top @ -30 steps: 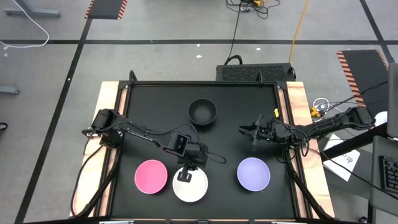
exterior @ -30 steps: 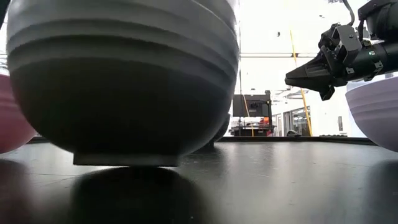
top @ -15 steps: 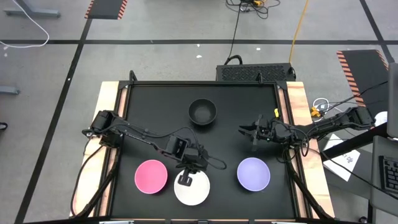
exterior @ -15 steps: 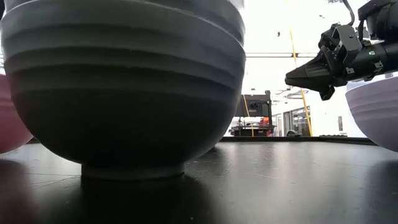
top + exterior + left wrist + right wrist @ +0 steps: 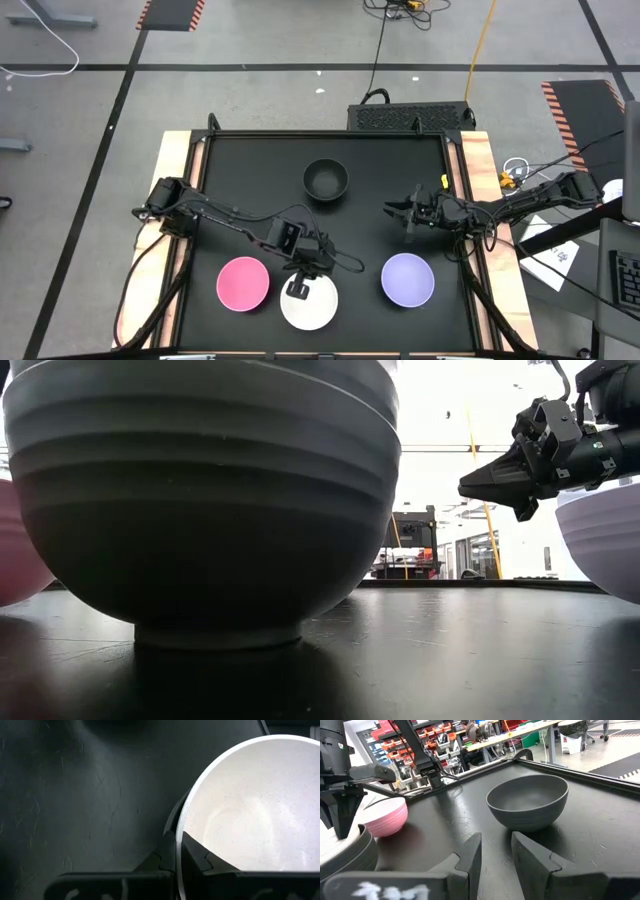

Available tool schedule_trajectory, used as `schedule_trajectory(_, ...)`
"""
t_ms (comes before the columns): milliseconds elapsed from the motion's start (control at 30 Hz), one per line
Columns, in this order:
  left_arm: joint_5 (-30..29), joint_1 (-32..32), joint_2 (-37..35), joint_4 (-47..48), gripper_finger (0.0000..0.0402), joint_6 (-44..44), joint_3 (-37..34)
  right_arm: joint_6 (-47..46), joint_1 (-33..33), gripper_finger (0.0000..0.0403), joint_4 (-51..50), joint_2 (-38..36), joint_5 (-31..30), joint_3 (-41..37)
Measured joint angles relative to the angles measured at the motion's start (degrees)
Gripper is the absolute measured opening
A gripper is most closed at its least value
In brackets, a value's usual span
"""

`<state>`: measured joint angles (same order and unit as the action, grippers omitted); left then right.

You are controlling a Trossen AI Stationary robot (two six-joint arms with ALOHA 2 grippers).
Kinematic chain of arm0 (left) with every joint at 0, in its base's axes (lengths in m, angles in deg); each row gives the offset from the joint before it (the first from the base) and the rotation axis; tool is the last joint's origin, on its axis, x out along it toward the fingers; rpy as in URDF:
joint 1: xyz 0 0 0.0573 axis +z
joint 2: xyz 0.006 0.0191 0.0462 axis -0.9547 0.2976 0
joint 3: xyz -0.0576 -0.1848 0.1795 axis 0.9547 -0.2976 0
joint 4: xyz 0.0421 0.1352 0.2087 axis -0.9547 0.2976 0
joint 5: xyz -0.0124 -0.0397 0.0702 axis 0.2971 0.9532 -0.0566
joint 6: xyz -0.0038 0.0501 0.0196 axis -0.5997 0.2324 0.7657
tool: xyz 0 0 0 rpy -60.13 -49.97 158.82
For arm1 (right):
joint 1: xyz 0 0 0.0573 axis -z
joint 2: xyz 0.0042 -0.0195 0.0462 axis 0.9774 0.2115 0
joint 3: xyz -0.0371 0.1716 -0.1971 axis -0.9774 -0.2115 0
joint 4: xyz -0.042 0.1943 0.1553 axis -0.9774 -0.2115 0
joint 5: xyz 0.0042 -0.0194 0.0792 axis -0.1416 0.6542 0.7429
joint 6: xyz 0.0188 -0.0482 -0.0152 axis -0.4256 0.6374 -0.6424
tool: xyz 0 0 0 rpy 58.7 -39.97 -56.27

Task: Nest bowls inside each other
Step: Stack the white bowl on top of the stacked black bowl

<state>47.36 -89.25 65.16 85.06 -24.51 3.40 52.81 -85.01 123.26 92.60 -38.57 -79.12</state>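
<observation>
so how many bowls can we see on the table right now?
4 seen from above: black bowl at the far middle; pink bowl, white bowl and purple bowl along the near edge. The white one sits nested in a dark bowl; more may be stacked unseen.

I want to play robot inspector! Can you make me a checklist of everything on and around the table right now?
Surface: black table, wooden strips along both sides.
Job's things: white bowl nested in a dark bowl; pink bowl, purple bowl and black bowl stand apart.
Clutter: nothing seen on the table.
Grippers: left gripper shut on the white bowl's rim; right gripper holds nothing, jaws slightly apart, above the table.
Cables: black leads along both arms; yellow cable on the floor.
Surroundings: grey floor with tape lines, papers at the right.
</observation>
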Motion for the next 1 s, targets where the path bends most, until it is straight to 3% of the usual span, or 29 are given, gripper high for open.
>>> schedule_trajectory(1000,0.21,-0.04,-0.03,-3.14,0.0004,-0.65,-4.08,-0.02,0.01,0.0098,0.01,0.0,0.0,0.0)
